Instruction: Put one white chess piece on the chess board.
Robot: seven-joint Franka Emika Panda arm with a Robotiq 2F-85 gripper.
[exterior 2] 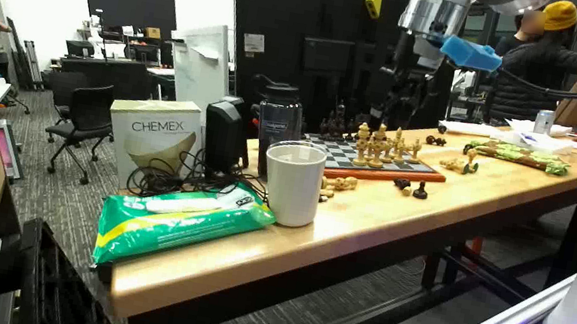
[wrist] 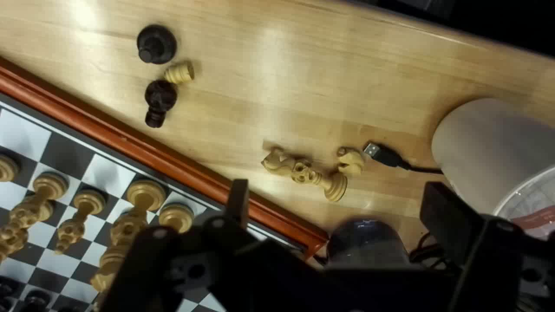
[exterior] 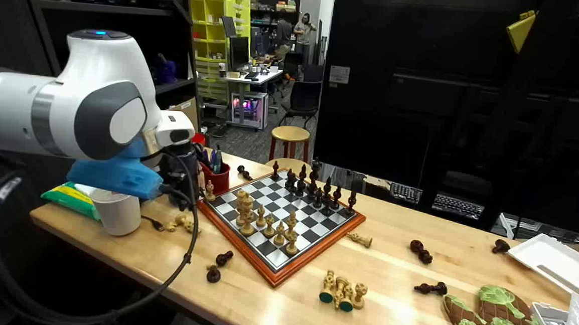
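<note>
A grasp here could have gone wrong because the loose pale pieces lay so close together: two appeared to touch and a third sat just to their right in the wrist view, so a closing grip might have pinched more than one or sent a neighbour rolling. They rested on the table, off the chess board, between its left corner and the white mug in an exterior view; which of them was wanted could not be told. The gripper held nothing, its jaws spread well apart, and that width brought its own danger: in the wrist view one finger showed over the board's frame and the other near the mug, so a straight descent might have struck the raised edge or nudged the mug. A USB plug, just beside the rightmost piece, could also have been caught. On the board, a piece carried lying flat might have toppled the standing pale pieces. The white arm reached in from the left in an exterior view, wrist bent over, and in both exterior views the gripper pointed down, raised above the pieces and apparently touching none.
</note>
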